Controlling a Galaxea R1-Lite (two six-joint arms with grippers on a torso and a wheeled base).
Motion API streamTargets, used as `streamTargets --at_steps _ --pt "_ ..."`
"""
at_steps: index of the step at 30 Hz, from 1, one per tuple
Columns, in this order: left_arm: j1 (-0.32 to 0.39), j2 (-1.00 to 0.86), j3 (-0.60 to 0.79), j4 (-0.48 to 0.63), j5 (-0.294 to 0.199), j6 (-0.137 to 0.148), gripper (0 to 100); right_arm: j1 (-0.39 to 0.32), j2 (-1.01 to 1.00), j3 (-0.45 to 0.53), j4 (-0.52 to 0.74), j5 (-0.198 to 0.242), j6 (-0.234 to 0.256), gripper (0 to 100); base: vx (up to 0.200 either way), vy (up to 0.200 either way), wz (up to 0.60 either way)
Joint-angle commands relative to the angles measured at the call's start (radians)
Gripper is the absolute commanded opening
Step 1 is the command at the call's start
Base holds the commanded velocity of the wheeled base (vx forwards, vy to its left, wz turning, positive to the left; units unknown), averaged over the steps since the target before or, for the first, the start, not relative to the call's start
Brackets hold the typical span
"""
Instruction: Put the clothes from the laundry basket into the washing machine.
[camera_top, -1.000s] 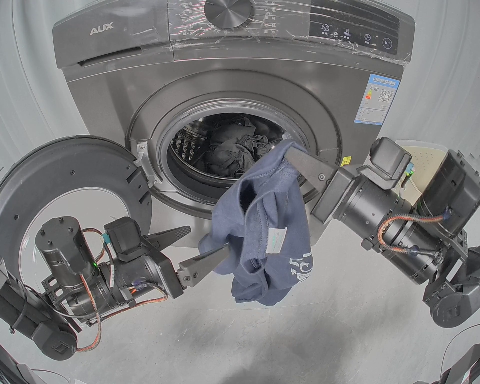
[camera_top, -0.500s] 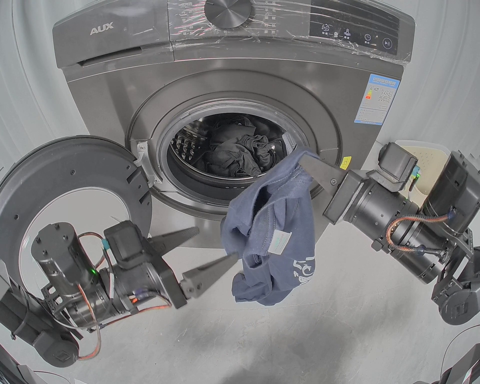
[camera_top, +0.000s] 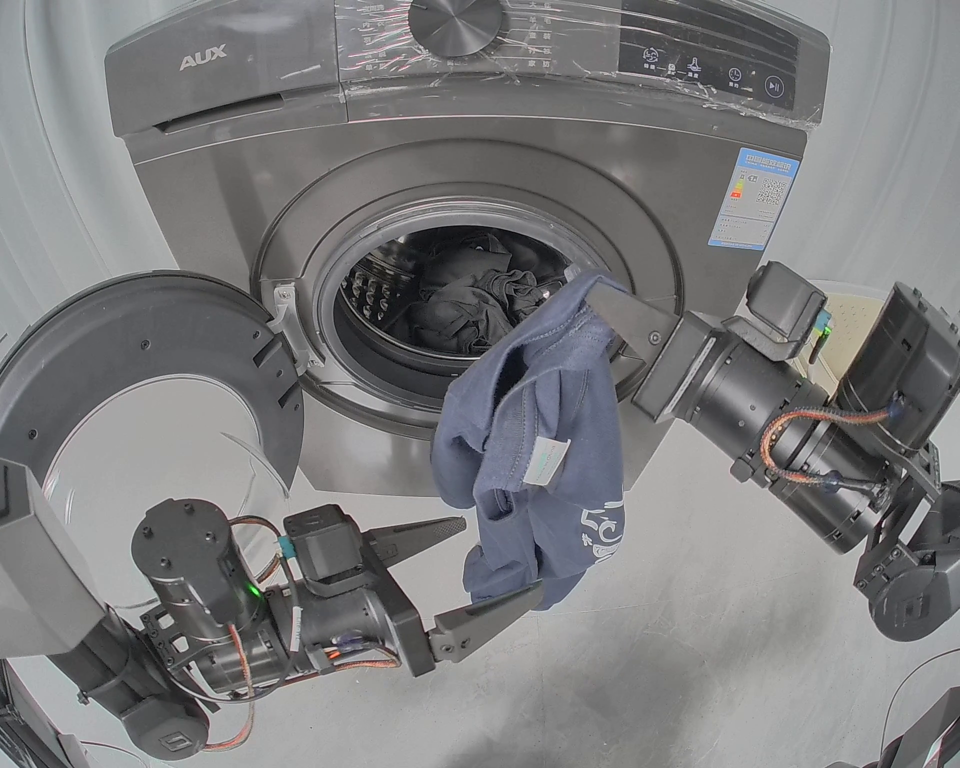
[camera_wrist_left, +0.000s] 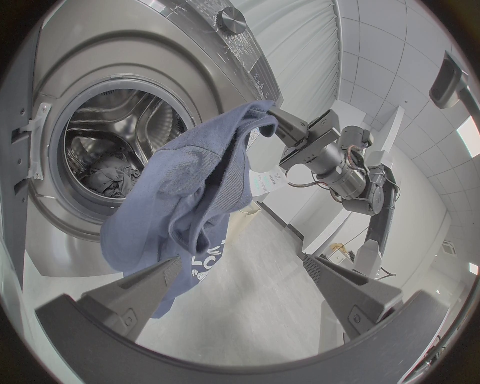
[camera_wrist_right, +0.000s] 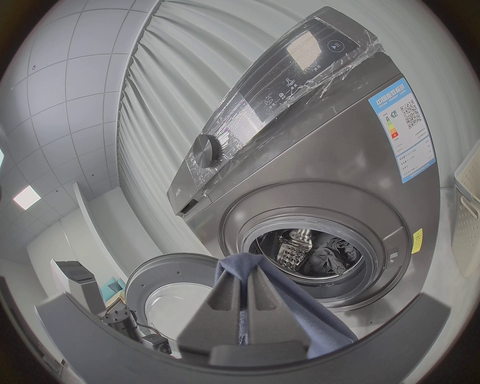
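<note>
dark clothes (camera_top: 460, 290) already lie in the washing machine (camera_top: 240, 200), but the blue shirt (camera_top: 530, 430), clamped in the right gripper (camera_top: 600, 300) at the opening's 4 o'clock, is not yet inside, while the left gripper (camera_top: 502, 556) gapes empty at the shirt's 7 o'clock.

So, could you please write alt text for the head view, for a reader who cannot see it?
The right claw is shut on a blue shirt, holding it up before the washing machine, whose open drum holds dark clothes. The left claw is open by the shirt's lower edge, and the round door stands open on the left.
</note>
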Motion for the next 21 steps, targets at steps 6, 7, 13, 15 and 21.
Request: streamTargets --at_steps 6,7,13,15,21 --pt "0.009 0.134 -0.137 -0.013 0.009 0.0 100 0.01 -0.001 0.009 -0.002 0.0 0.0 0 0.0 0.0 0.0" --pt "0.011 0.147 -0.148 -0.013 0.01 0.0 100 0.01 -0.003 0.009 -0.002 0.0 0.0 0 0.0 0.0 0.0" --pt "0.013 0.176 -0.21 -0.013 0.018 0.017 100 0.01 -0.01 0.027 -0.003 0.0 0.002 0 0.0 0.0 0.0" --pt "0.008 0.177 -0.226 -0.013 0.027 0.017 100 0.01 -0.012 0.032 -0.003 0.0 0.0 0 0.0 0.0 0.0" --pt "0.002 0.171 -0.247 -0.013 0.053 0.017 0 0.0 -0.012 0.037 -0.003 0.0 0.002 0 0.0 0.0 0.0"
